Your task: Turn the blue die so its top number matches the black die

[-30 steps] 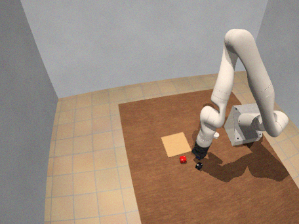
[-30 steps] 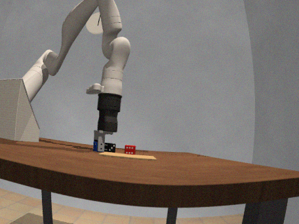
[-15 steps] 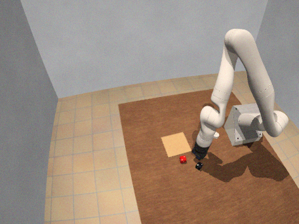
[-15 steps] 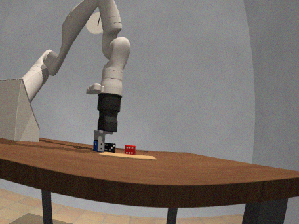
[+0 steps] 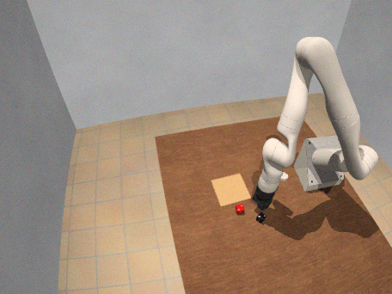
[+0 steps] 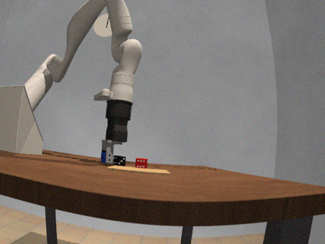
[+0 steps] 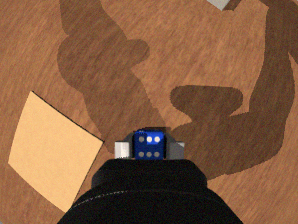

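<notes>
You are looking at a smooth brown wood-grain counter [image 5: 206, 258] with a rounded front edge, standing on dark legs over a floor of beige square tiles [image 5: 112, 206], with plain grey-blue walls [image 5: 172, 56] behind. A thin, flat, tan square mat [image 5: 230, 189] lies near the middle of the top view. Three small cubes sit off it, lower right of the mat: a red die [image 5: 240, 209] with white pips just beside the mat's lower corner, a black die [image 5: 260, 218] further right, and a blue die [image 7: 149, 144] under the arm.

Your arm [image 5: 331, 99] is glossy white and tube-shaped, ending in a dark cylindrical wrist above the hand [image 6: 106, 157]. The hand points straight down at the counter, and its pale fingers are closed on the blue die, one on each side. In the wrist view the die sits centre frame, with one dim and two bright pips in the far row of its upward face and three dimmer ones in the nearer row. In the exterior view the blue die is low at counter level, just left of the black die; you cannot tell whether it touches the wood. A grey boxy base [image 5: 306, 172] stands at the right of the top view.
</notes>
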Action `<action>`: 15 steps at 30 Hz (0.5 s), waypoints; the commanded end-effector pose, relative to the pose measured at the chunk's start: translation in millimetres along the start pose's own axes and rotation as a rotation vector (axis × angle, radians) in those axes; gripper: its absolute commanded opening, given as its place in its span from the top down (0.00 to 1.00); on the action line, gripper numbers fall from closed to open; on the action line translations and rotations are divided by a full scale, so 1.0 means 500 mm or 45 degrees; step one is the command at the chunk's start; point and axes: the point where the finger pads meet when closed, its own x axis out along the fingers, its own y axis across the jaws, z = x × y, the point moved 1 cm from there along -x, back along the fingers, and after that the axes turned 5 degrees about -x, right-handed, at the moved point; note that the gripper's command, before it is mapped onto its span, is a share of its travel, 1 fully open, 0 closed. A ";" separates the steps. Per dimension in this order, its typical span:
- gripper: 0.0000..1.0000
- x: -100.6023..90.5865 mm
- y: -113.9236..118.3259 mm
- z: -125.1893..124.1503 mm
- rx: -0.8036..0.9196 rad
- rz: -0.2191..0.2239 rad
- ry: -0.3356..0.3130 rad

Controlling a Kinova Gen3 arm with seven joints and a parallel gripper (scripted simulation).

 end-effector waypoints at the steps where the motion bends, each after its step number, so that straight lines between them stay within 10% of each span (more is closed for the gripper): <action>1: 0.43 -0.016 -0.006 0.001 0.007 -0.008 -0.009; 15: 0.43 -0.123 -0.005 0.001 0.007 -0.008 -0.009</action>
